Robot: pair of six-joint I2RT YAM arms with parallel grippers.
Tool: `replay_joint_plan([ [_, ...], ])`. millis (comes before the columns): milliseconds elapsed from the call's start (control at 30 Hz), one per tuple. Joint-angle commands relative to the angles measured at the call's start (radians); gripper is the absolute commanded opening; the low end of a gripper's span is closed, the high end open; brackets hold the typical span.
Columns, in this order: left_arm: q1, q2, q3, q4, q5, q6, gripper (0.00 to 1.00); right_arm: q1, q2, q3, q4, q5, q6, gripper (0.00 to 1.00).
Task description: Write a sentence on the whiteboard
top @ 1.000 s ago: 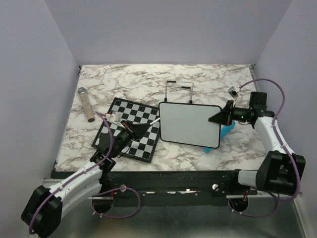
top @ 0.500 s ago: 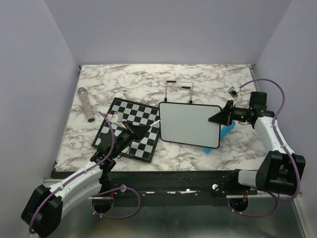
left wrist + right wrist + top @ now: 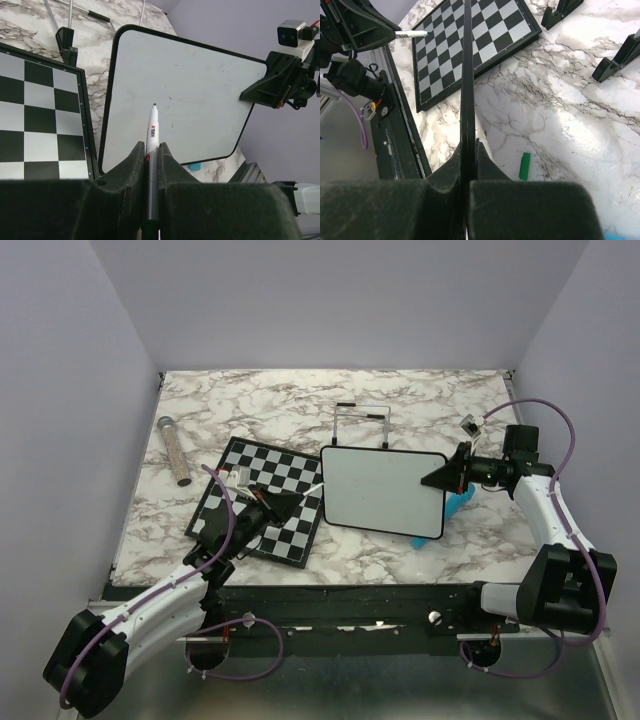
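The whiteboard (image 3: 385, 490) is white with a thin black frame and is held tilted above the table. Its face is blank; no sentence shows on it. My right gripper (image 3: 441, 478) is shut on its right edge, seen edge-on in the right wrist view (image 3: 467, 95). My left gripper (image 3: 296, 497) is shut on a white marker (image 3: 151, 145), uncapped, its dark tip pointing at the board's lower left part (image 3: 180, 95) and close to it. I cannot tell if the tip touches the board. The marker also shows in the right wrist view (image 3: 412, 33).
A black-and-white chessboard (image 3: 262, 497) lies left of the whiteboard, under my left gripper. A wire stand (image 3: 360, 423) is behind the whiteboard. A glittery tube (image 3: 174, 450) lies at the far left. A green marker cap (image 3: 524, 166) lies on the marble table. A blue object (image 3: 455, 505) lies under the board's right edge.
My left gripper has barely moved with the marker. The right arm and the whiteboard have not moved.
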Motion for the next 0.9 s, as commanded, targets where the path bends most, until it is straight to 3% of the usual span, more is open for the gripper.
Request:
replay_joint_plan([
  [0, 0.005, 0.001, 0.01, 0.014, 0.012, 0.009, 0.0, -0.002, 0.007, 0.008, 0.034, 0.064, -0.034, 0.01],
  [867, 0.005, -0.006, -0.012, 0.046, 0.044, -0.024, 0.0, -0.002, 0.005, 0.006, 0.034, 0.062, -0.034, 0.01],
])
